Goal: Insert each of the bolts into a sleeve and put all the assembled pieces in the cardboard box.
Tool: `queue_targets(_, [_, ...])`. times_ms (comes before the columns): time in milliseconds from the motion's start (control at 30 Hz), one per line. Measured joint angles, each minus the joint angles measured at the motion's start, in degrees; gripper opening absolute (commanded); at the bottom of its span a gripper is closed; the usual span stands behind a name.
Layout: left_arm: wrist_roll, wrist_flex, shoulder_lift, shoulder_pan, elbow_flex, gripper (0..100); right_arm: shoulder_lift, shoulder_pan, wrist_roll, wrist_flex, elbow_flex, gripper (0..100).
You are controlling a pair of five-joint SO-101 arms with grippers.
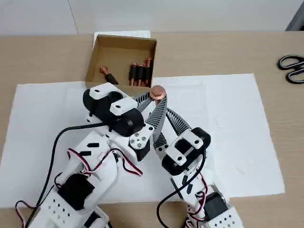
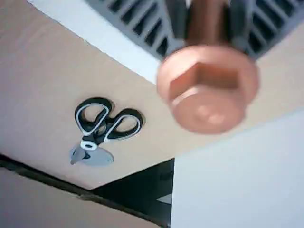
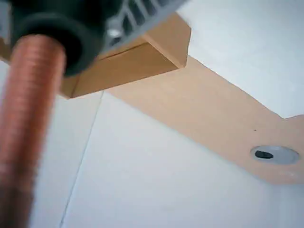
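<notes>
1. High view: copper hex-head bolt (image 1: 157, 92) over the white paper sheet (image 1: 228, 123), just beside the brown cardboard box (image 1: 124, 42) at the counter's far edge.
2. Left grey fingers (image 2: 137, 23) are clamped on its shank.
3. Right grey fingers (image 3: 133, 12) are clamped on the black cylindrical sleeve (image 3: 71, 40) around its thread.

A copper-coloured bolt (image 2: 207, 88), grey slatted fingers (image 2: 137, 23) and a black sleeve (image 3: 71, 35). The arms (image 1: 107, 173) are white and black, with red, white and black wires (image 1: 88, 165). Copper-and-black assemblies (image 1: 140, 72) contrast with the brown cardboard box (image 1: 97, 57), white paper (image 1: 228, 123) and pale wood-tone table (image 1: 42, 57). The scissors (image 2: 107, 124) have black, white-lined handles and grey blades.
</notes>
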Motion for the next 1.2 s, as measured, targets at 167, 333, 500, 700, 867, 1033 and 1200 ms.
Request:
queue_targets(167, [-2.64, 0.0, 0.0, 0.09, 0.97, 1, 0.09, 0.0, 0.0, 0.0, 0.0, 0.4])
queue_targets(333, [-5.8, 0.0, 0.0, 0.26, 0.97, 1, 0.09, 0.0, 0.0, 0.0, 0.0, 0.4])
queue_targets(500, [-6.07, 0.0, 0.0, 0.26, 0.97, 1, 0.09, 0.0, 0.0, 0.0, 0.0, 0.4])
queue_targets(700, [-6.07, 0.09, 0.0, -0.53, 0.97, 1, 0.09, 0.0, 0.0, 0.0, 0.0, 0.4])
queue_targets(867, [-6.07, 1.76, 0.0, -0.88, 0.97, 1, 0.09, -0.26, 0.0, 0.0, 0.0, 0.4])
queue_targets(1033, [-6.07, 5.27, -0.53, -0.97, 0.88, 1, 0.18, -0.26, 0.0, 0.0, 0.0, 0.4])
queue_targets(1200, [-6.07, 9.58, -5.36, -1.05, 0.97, 1, 0.09, -0.26, 0.09, 0.0, 0.0, 0.4])
